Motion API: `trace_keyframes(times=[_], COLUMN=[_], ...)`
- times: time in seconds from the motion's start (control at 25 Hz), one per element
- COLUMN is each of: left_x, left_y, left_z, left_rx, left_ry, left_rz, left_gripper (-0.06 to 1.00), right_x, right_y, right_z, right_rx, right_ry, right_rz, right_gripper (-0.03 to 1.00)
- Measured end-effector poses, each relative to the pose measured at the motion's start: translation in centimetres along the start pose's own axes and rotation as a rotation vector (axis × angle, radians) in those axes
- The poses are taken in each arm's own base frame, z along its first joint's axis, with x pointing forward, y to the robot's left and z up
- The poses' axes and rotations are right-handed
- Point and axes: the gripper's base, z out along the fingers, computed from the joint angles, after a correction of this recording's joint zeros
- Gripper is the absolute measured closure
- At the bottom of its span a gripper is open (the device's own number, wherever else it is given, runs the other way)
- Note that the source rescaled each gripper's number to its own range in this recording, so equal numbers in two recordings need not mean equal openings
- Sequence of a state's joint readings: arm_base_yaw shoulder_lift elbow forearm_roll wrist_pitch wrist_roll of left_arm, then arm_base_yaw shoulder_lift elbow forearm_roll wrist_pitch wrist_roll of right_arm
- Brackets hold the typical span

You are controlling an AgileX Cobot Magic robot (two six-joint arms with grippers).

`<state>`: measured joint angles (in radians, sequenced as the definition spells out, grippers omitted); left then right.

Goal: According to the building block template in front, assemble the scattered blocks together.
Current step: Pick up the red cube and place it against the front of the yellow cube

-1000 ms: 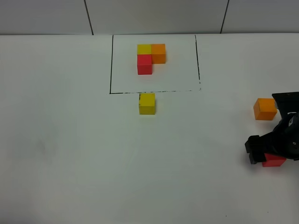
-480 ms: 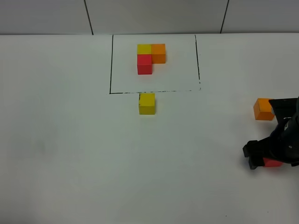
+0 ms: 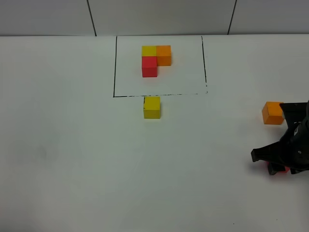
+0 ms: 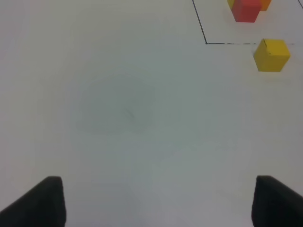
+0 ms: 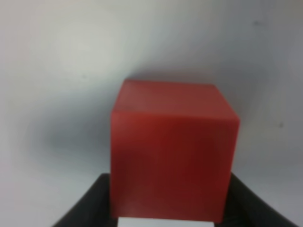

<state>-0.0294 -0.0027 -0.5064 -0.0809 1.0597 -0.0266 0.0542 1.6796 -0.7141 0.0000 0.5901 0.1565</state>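
Note:
The building block template [image 3: 153, 59], joined yellow, orange and red cubes, sits inside a black-lined rectangle [image 3: 114, 67] at the far middle. A loose yellow cube [image 3: 151, 107] lies just in front of the rectangle and also shows in the left wrist view [image 4: 271, 55]. A loose orange cube [image 3: 272, 112] lies at the far right. My right gripper [image 3: 281, 163] is low over the loose red cube [image 3: 280, 170], which is mostly hidden there. In the right wrist view the red cube [image 5: 173, 146] fills the space between the jaws of the right gripper [image 5: 170, 198]. My left gripper [image 4: 161, 203] is open and empty.
The white table [image 3: 72, 159] runs to a wall at the back. The rectangle's corner [image 4: 206, 42] and the template's red cube [image 4: 246, 10] show in the left wrist view. The left arm does not show in the high view.
My right gripper has come down over the red cube and now covers nearly all of it. The other cubes have not moved.

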Motion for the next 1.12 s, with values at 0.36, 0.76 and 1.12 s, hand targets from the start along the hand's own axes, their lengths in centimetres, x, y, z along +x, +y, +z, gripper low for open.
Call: trace_keyframes(times=[0.36,0.76,1.12], left_x=[0.0,0.0,0.0], left_y=[0.0,0.0,0.0], left_z=[0.0,0.0,0.0], left_rx=[0.000,-0.001,-0.001], left_ry=[0.000,0.000,0.000], left_rz=[0.000,0.000,0.001], left_gripper=[0.21,0.21,0.21], right_x=[0.4,2.5,1.9], right_y=[2.6,11.6,17.1], right_z=[-4.0,-7.0,-6.8], right_rx=[-0.008,-0.011,0.022], right_ry=[-0.028,-0.104,-0.088], right_rz=[-0.026,0.065,0.037], right_gripper=[0.96,0.96,0.96])
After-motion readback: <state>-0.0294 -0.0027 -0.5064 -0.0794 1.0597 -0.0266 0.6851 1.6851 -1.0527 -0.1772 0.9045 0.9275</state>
